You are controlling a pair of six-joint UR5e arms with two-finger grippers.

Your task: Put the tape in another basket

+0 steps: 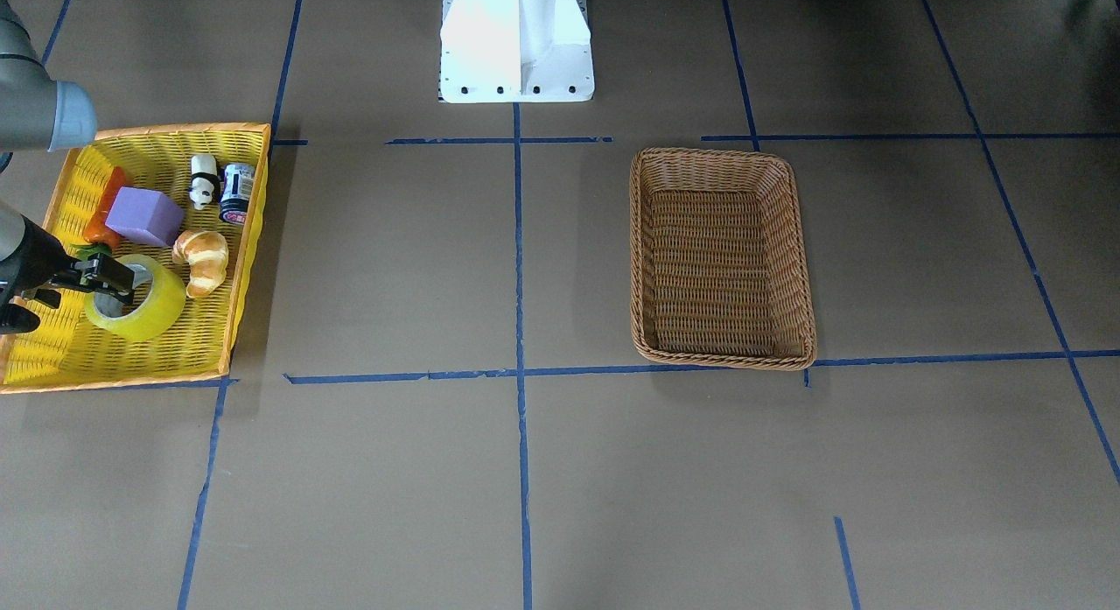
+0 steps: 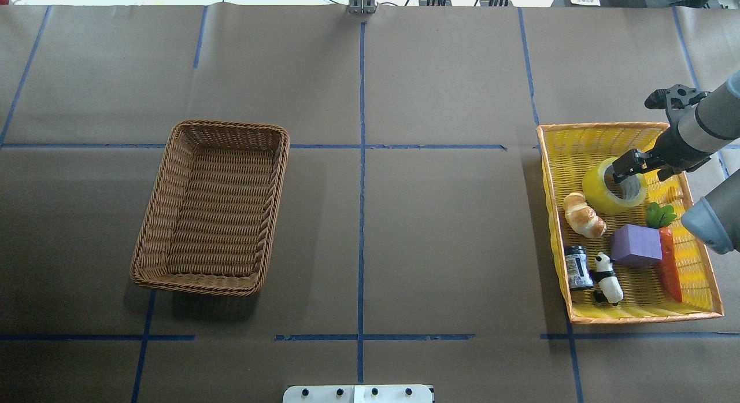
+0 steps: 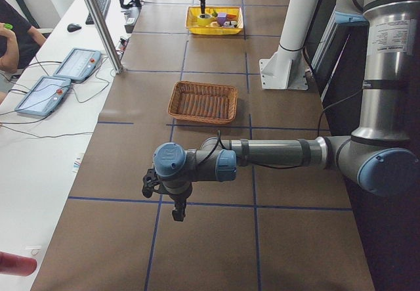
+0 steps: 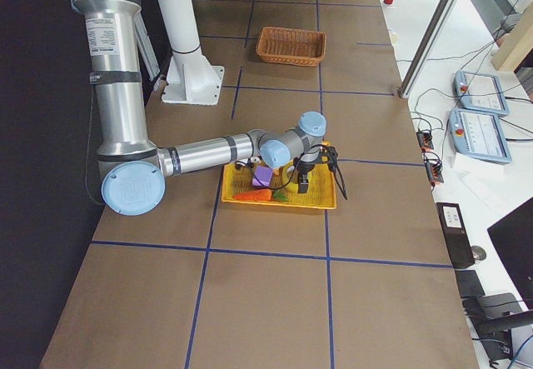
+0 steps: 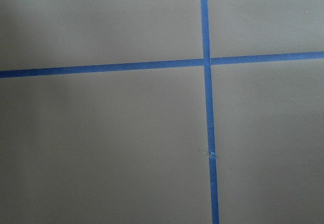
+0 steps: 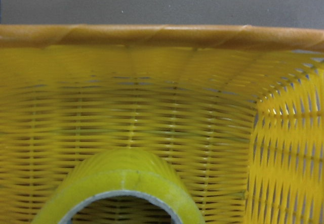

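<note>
1. The table (image 2: 404, 229) carries two containers well apart: the brown wicker basket (image 2: 211, 206) on the robot's left side and the yellow tray (image 2: 636, 313) on its right.
2. The left arm (image 3: 275, 153) lies low over bare table, far from both; its gripper (image 3: 172, 199) shows only in the side view, so I cannot tell whether it is spread or closed.
3. The tray holds a purple block (image 2: 636, 245), a carrot (image 2: 669, 267), a croissant (image 2: 585, 215), a small can (image 2: 577, 266) and a panda figure (image 2: 608, 271).
4. The tape (image 2: 610, 189) lies flat, hole upward, in the tray's far part, the croissant just beside it.
5. The right gripper (image 2: 627, 167) is at the roll's far rim, seemingly one finger over the core hole and one outside the wall. How far apart the fingers are set, and whether they already clamp the wall, I cannot tell.
6. Likely risks:
   - A pinch on the thin wall alone could let the roll swing or slip off during the long carry to the basket.
   - If the fingers close too shallow, they may scrape off the slick tape.
   - Lifting at an angle could drag the roll against the tray's raised side or nudge the croissant.
   - The tray is light-looking; a snag might pull it along.
</note>
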